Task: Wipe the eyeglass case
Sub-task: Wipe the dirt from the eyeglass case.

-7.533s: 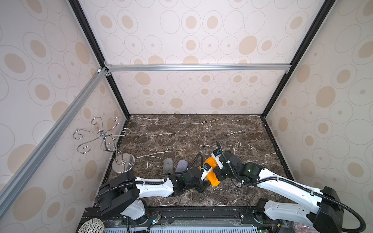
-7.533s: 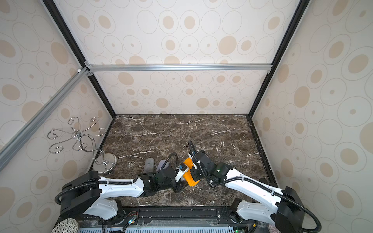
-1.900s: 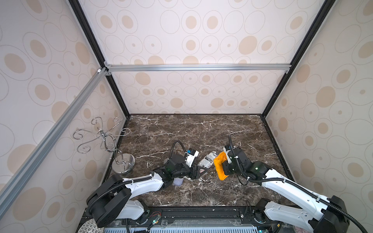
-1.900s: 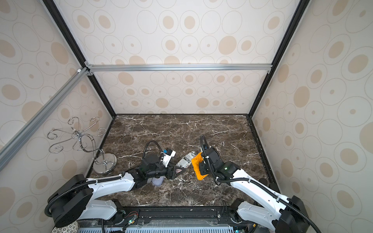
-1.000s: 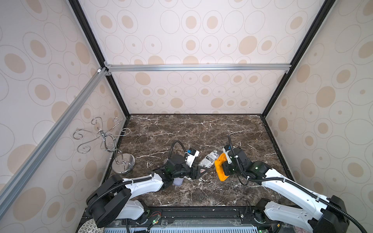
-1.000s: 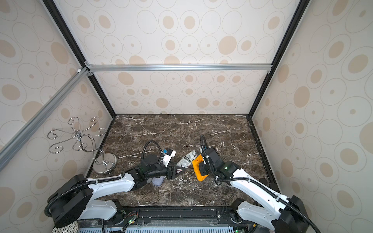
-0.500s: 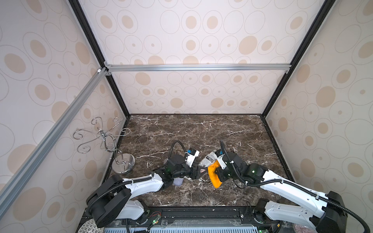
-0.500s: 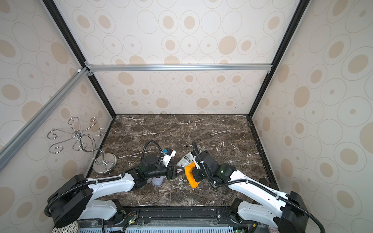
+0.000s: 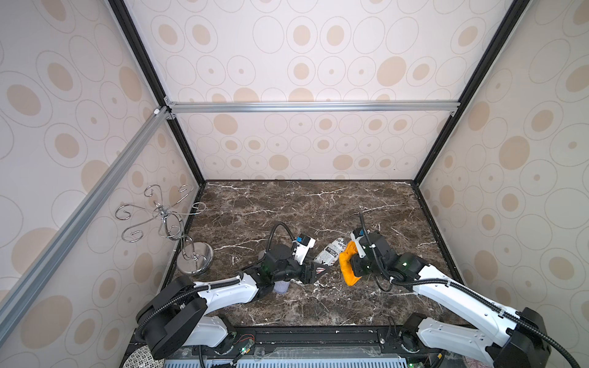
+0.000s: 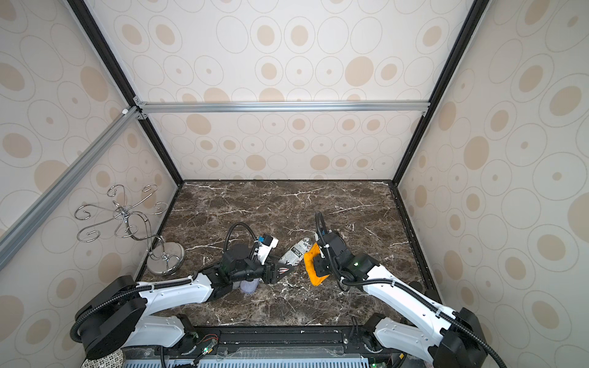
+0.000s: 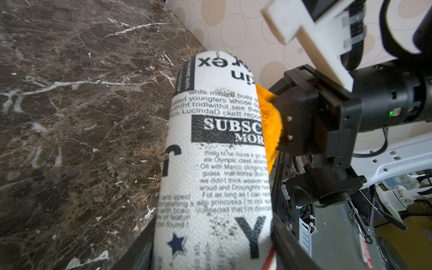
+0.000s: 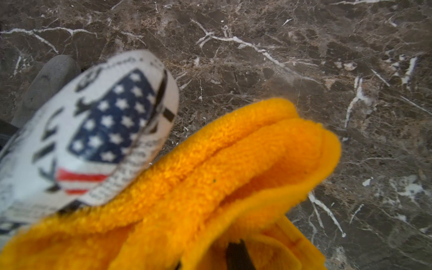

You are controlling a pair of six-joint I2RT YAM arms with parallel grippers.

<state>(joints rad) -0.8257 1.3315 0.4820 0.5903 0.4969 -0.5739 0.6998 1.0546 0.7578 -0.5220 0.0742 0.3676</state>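
Note:
The eyeglass case is white with black newspaper print and a flag on its end. It is held tilted above the marble floor, and my left gripper is shut on its near end. My right gripper is shut on a folded orange cloth. The cloth presses against the far half of the case's side. It hides most of the right gripper's fingers.
A chrome hook stand with a round base stands at the left wall. A grey soft item lies on the floor under my left arm. Patterned walls close in three sides of the marble floor.
Over the last second the right gripper slid the orange cloth along the case toward the left gripper and then back out to the far end. The left arm and the case stayed still.

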